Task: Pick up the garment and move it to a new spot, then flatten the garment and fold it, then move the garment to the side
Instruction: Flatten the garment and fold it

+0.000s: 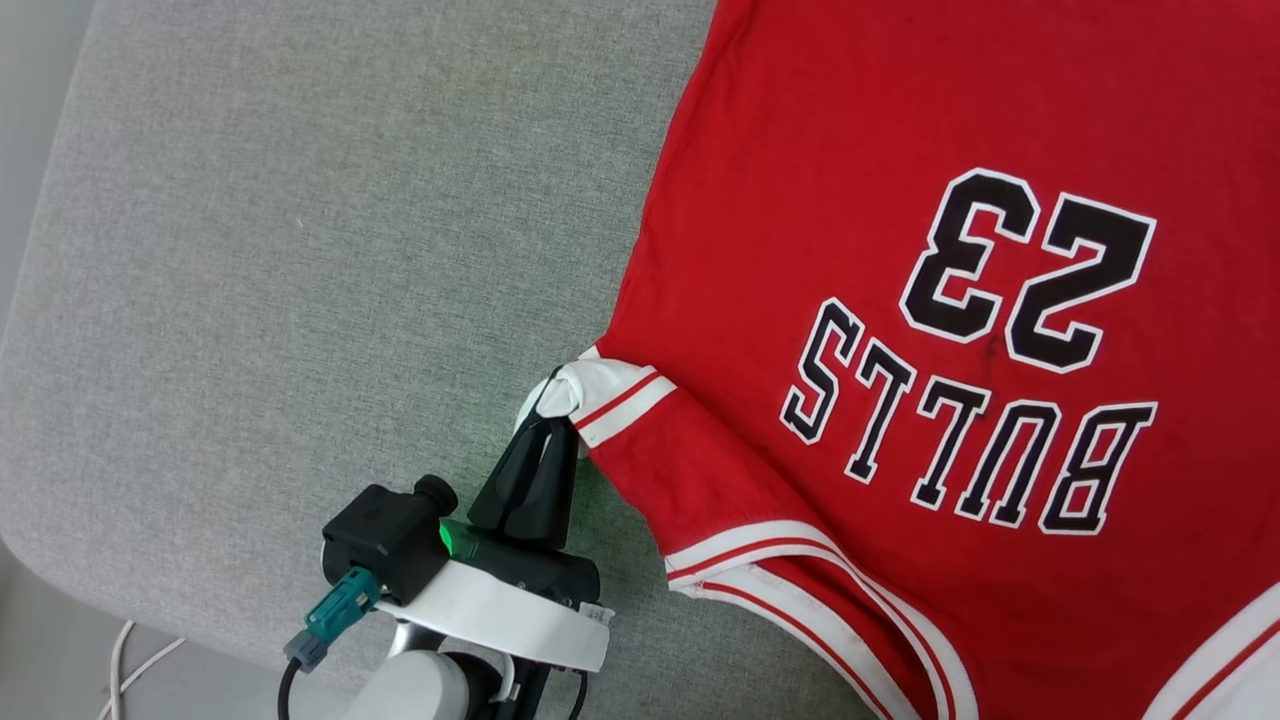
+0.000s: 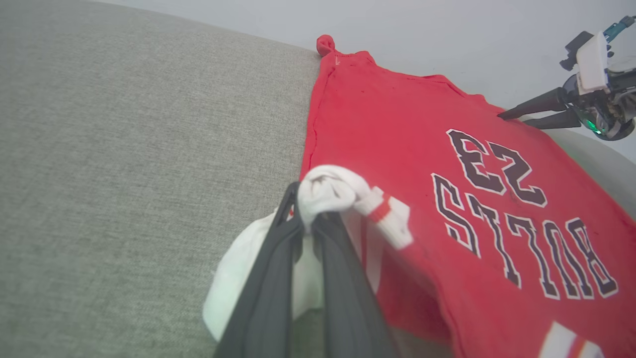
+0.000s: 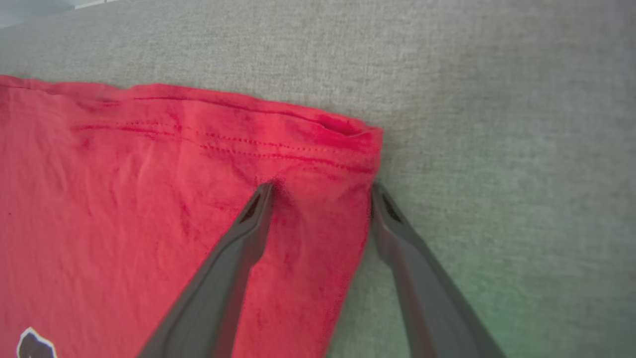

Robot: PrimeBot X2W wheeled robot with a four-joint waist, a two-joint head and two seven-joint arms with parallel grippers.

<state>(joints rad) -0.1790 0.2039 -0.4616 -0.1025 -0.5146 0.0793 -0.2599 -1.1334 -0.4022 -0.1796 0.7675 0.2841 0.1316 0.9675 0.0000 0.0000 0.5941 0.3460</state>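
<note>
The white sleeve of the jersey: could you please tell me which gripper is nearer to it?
Left. The left gripper is shut on the bunched white sleeve; the right gripper stands open astride a hem corner of the garment, well away.

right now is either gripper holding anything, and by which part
The left gripper is shut on the shirt, pinching its bunched white sleeve. The right gripper is open over the shirt's hem corner, holding nothing.

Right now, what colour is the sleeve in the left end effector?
White sleeve, red-striped trim; clearest in the left wrist view.
</note>
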